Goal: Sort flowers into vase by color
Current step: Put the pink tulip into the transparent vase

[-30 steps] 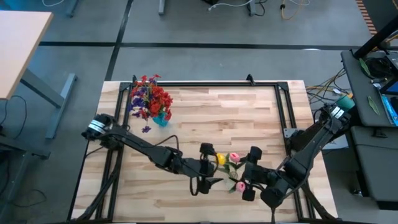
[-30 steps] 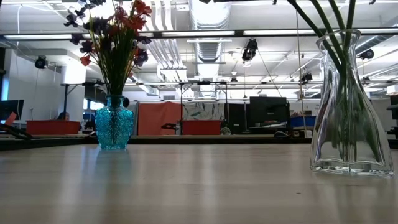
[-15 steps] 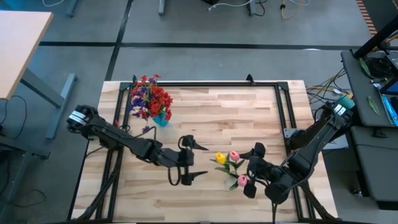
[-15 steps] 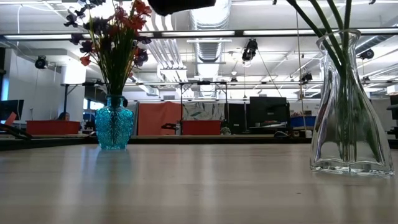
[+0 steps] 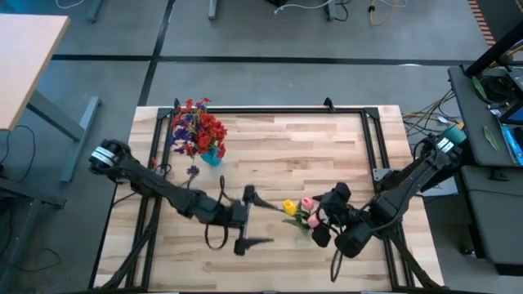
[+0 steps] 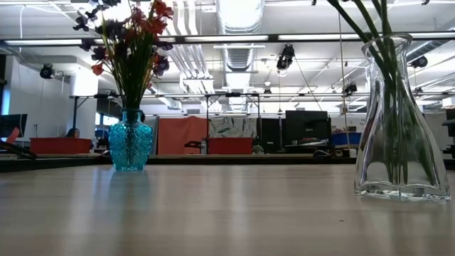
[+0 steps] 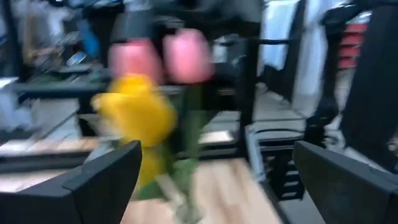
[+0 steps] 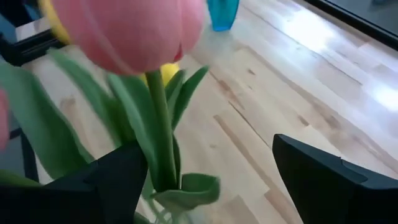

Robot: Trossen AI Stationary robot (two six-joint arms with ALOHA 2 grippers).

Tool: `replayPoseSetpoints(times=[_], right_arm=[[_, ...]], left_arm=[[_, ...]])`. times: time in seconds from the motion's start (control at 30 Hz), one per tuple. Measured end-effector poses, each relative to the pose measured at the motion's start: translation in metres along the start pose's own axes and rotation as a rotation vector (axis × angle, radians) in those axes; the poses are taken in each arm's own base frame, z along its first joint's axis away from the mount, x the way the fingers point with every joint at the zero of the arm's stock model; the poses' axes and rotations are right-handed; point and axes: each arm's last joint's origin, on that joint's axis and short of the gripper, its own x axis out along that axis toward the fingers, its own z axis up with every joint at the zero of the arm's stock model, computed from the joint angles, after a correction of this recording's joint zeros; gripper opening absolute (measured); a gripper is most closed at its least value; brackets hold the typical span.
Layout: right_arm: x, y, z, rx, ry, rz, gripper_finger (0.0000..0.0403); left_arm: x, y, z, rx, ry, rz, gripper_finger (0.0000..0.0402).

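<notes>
A blue vase [image 5: 212, 155] [image 6: 130, 139] at the far left holds red and purple flowers [image 5: 198, 129]. A clear vase [image 6: 400, 121] near the front right holds green stems, and a yellow bud [image 5: 289, 208] and pink buds [image 5: 308, 204] show above it. My left gripper [image 5: 248, 220] [image 7: 217, 180] is open, level, left of these buds and apart from them. My right gripper [image 5: 330, 215] [image 8: 211, 180] is open just right of them, tipped downward. One pink flower's stem [image 8: 159, 130] stands between its fingers. My right gripper has the pink flower's stem [image 8: 163, 163] standing upright close beside one finger [image 8: 115, 180]. Whether that finger touches it I cannot tell. My left gripper touches nothing.
A purple bloom [image 5: 192, 171] leans out over the wood in front of the blue vase. A black frame [image 5: 270, 109] runs along the table's far and side edges. Bare wood lies in the table's middle and far right.
My left gripper has drawn back from the clear vase toward the table's left edge, rising a little and rolling, its fingers staying wide. My right gripper has rolled and edged toward the buds. The pink bud nearest it has swung up toward the other buds.
</notes>
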Motion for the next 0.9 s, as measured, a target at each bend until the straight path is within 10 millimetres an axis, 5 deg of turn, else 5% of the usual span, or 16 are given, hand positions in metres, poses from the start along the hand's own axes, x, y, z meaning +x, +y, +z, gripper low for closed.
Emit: replayPoseSetpoints(times=[0.13,0.43,0.7,0.9], right_arm=[[0.002,-0.001,0.002,0.029,0.001,-0.007,0.0327],[0.005,-0.003,0.004,0.11,0.134,0.029,0.0327],[0.009,-0.001,0.003,-0.034,0.075,-0.001,0.0327],[0.004,0.006,-0.002,-0.104,0.051,0.042,0.0327]], left_arm=[[0.012,-0.025,-0.02,0.063,-0.082,-0.022,0.04],[0.037,-0.075,-0.024,0.252,0.0,0.172,0.04],[0.072,-0.094,-0.019,0.313,-0.055,0.17,0.0393],[0.088,-0.086,-0.013,0.343,-0.074,0.256,0.0375]])
